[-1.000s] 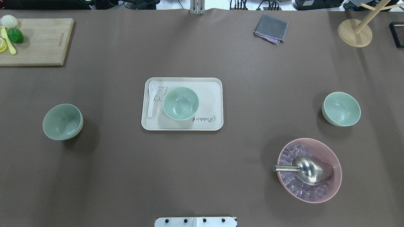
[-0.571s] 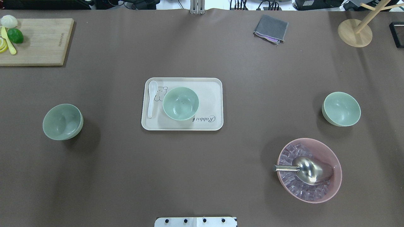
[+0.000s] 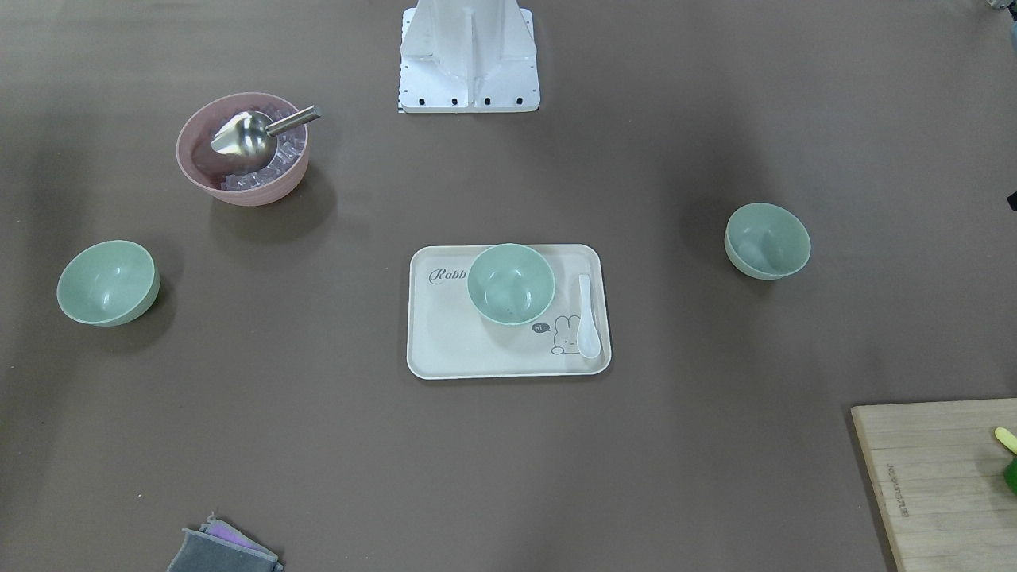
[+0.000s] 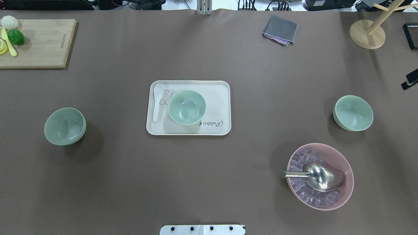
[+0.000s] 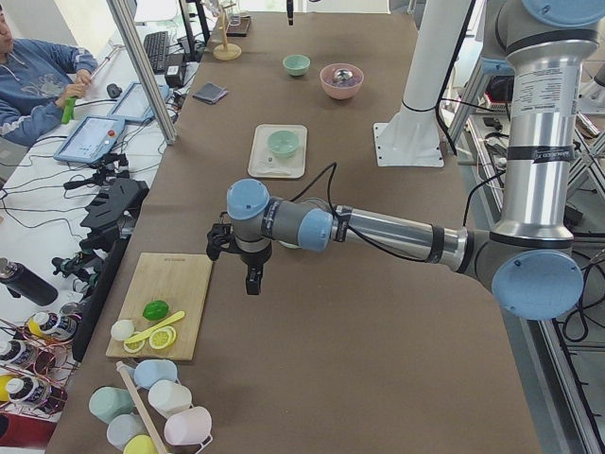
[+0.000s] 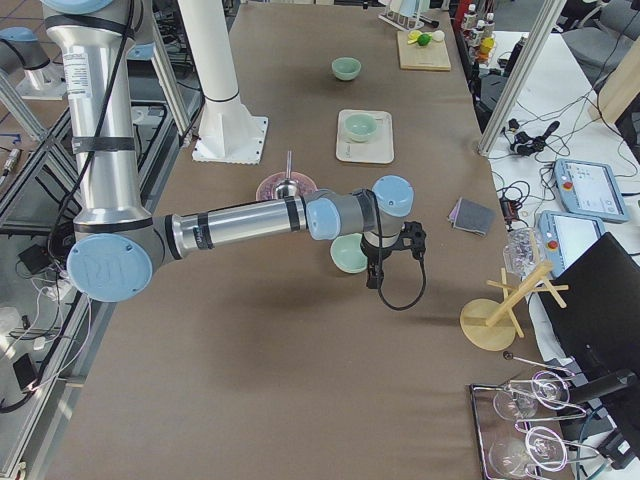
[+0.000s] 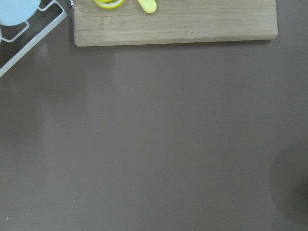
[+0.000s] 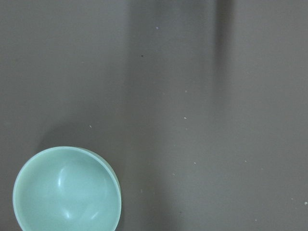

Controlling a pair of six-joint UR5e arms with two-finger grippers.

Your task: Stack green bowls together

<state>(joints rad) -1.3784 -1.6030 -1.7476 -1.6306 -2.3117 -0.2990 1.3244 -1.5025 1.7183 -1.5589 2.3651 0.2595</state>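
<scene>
Three pale green bowls stand apart and upright. The left bowl [image 4: 65, 126] and the right bowl [image 4: 353, 113] sit on the brown table. The middle bowl [image 4: 187, 107] sits on a cream tray [image 4: 218, 94]. My right gripper [image 6: 378, 275] hovers just beyond the right bowl [image 6: 350, 253]; only a dark sliver of it [image 4: 410, 80] shows at the overhead view's right edge. The right wrist view holds that bowl [image 8: 66, 190] at lower left. My left gripper [image 5: 252, 282] hangs near the cutting board [image 5: 165, 303]. I cannot tell whether either gripper is open or shut.
A pink bowl [image 4: 339, 156] with ice cubes and a metal scoop [image 4: 318, 176] stands in front of the right bowl. A white spoon [image 4: 157, 101] lies on the tray. A cutting board [image 4: 42, 42] with lime, a grey cloth [image 4: 280, 29] and a wooden stand [image 4: 367, 34] lie at the far edge.
A dark part of my right gripper has come into the overhead view at its right edge. The bowls have not moved.
</scene>
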